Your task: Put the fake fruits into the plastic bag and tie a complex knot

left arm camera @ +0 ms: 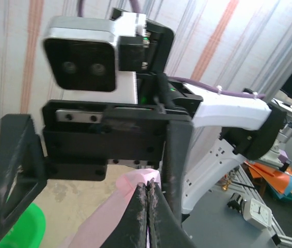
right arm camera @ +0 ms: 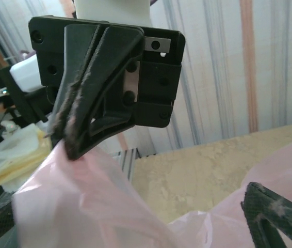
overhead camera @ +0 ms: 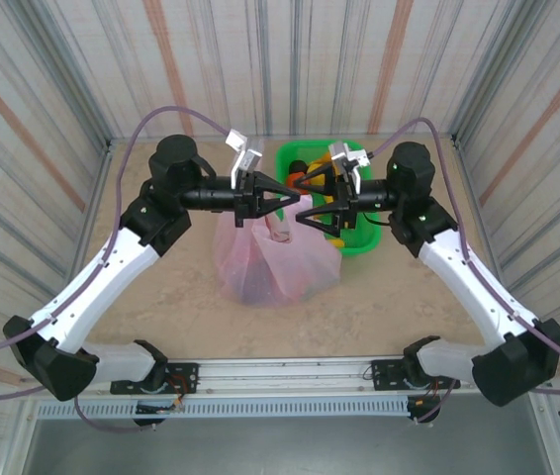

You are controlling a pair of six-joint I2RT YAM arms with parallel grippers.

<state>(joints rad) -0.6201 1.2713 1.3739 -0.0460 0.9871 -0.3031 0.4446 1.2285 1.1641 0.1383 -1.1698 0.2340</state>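
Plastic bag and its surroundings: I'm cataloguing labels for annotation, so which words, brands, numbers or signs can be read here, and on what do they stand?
No readable text in any view.
Plastic bag: no lettering can be made out on it.
Small dial in the background of the left wrist view: markings too blurred to read.

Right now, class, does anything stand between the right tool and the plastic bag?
Nothing visible does. The open right tool faces the plastic bag directly, where the shut left tool pinches its pink film. The green basket sits beside the bag, not between.
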